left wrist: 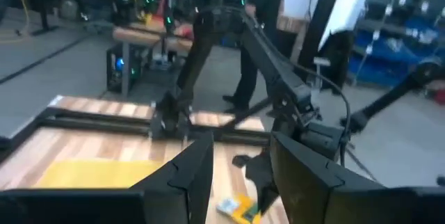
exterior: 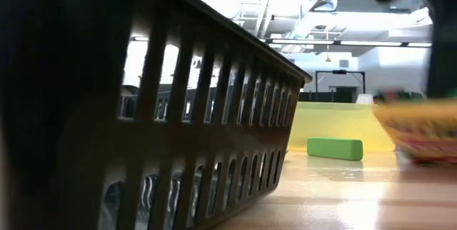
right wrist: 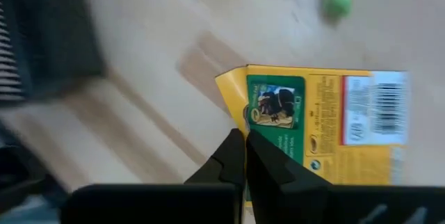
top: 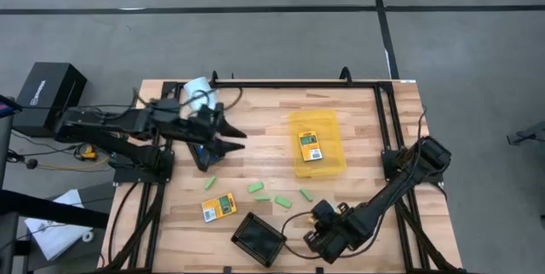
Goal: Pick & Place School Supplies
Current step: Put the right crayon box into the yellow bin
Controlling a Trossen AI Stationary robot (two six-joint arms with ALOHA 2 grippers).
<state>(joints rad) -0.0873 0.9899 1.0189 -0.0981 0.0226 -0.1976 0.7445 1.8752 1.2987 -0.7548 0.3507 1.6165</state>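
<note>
My right gripper (right wrist: pixel 243 156) is shut on a yellow-orange pack with a green-white label (right wrist: pixel 327 123), low over the table's near edge beside a black tray (top: pixel 260 238). In the high view the gripper (top: pixel 313 236) hides that pack. The low view shows the pack blurred (exterior: pixel 421 130). A second pack (top: pixel 219 208) lies flat on the table. A third (top: pixel 311 146) lies in the yellow bin (top: pixel 334 165). Several light-green pieces (top: pixel 262 196) lie scattered mid-table. My left gripper (top: pixel 232 138) hangs open above the table's left part, over a blue-handled tool (top: pixel 200 153). My right gripper pinches the pack between its two fingers at the labelled end's edge (right wrist: pixel 240 123), near a corner. The pack lies flat, stretching away from the fingertips (right wrist: pixel 233 151). Whether it is clear of the table I cannot tell.
A pale white-blue cylinder (top: pixel 197 91) sits at the far left by the table's frame. The black tray fills the left of the low view (exterior: pixel 178 116), with a green piece (exterior: pixel 334 148) and the bin (exterior: pixel 335 119) behind. A person stands beyond the table (left wrist: pixel 264 15).
</note>
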